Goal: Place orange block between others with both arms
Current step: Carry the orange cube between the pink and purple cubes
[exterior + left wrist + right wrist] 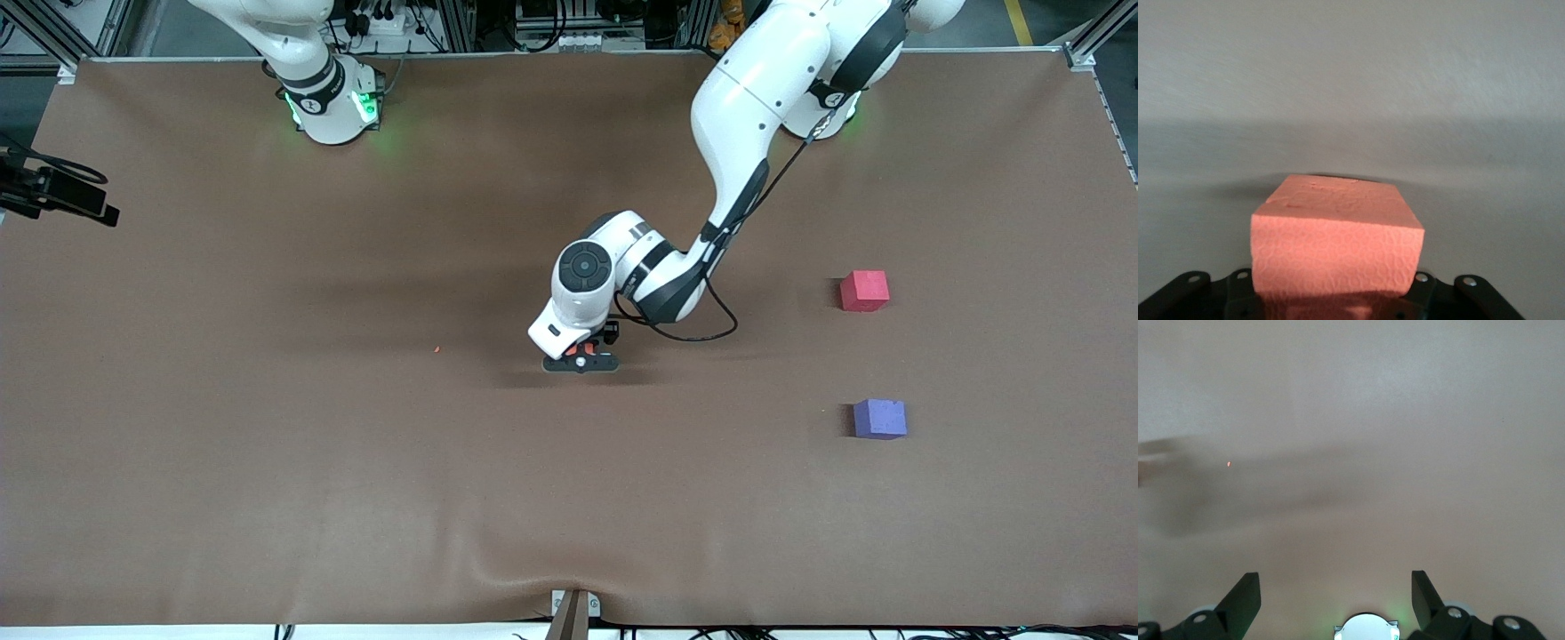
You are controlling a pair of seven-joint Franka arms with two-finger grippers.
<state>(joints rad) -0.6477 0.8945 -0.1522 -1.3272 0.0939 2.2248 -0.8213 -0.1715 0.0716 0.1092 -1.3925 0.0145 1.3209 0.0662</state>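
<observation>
My left gripper (580,360) is down at the middle of the table, shut on the orange block (1338,243). In the front view only slivers of the orange block (578,349) show under the hand. The block fills the space between the jaws in the left wrist view and hides the fingers. The pinkish-red cube (864,291) and the purple-blue cube (880,419) stand apart toward the left arm's end, the purple-blue one nearer the front camera. My right gripper (1335,576) hangs open and empty high over bare table near its own green-lit base (1365,629); the arm waits.
A tiny orange crumb (437,348) lies on the brown cloth toward the right arm's end from the held block. A black device (55,190) juts in at the table's edge at the right arm's end. The cloth ripples near the front clamp (573,612).
</observation>
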